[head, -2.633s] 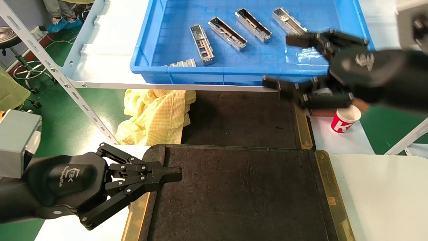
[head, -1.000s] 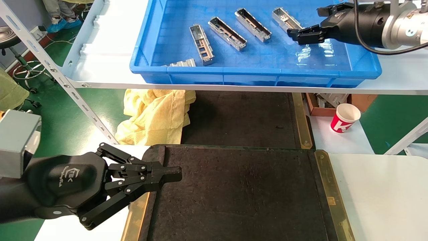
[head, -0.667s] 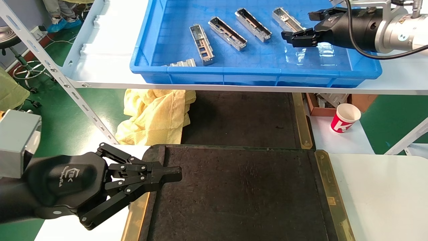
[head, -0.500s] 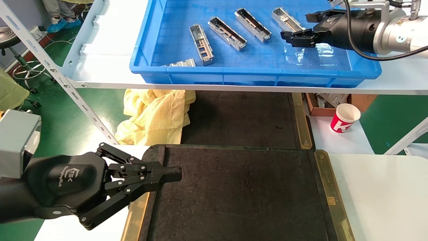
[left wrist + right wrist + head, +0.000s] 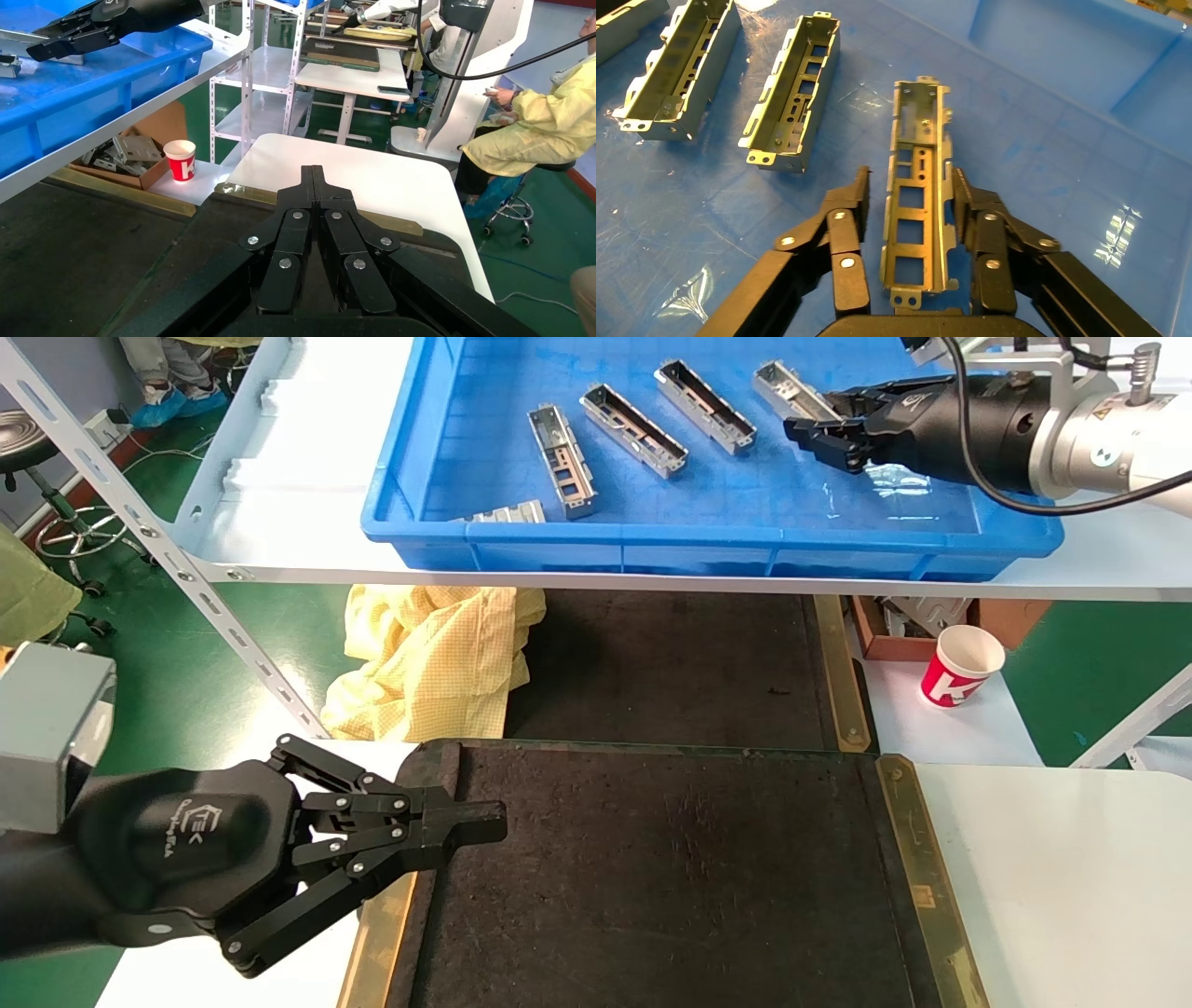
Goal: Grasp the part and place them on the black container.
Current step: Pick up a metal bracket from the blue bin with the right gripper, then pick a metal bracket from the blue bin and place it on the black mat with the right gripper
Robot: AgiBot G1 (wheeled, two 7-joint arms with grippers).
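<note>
The flat black container holds 0 parts, as the right gripper, jaws open, straddles 1 long silver-grey metal channel part, ungrasped.

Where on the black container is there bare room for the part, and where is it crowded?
The black container is bare between its brass side strips; only the left gripper, shut, overhangs its left edge. It is crowded in the blue bin, where the right gripper, open, straddles the part beside other housings.
</note>
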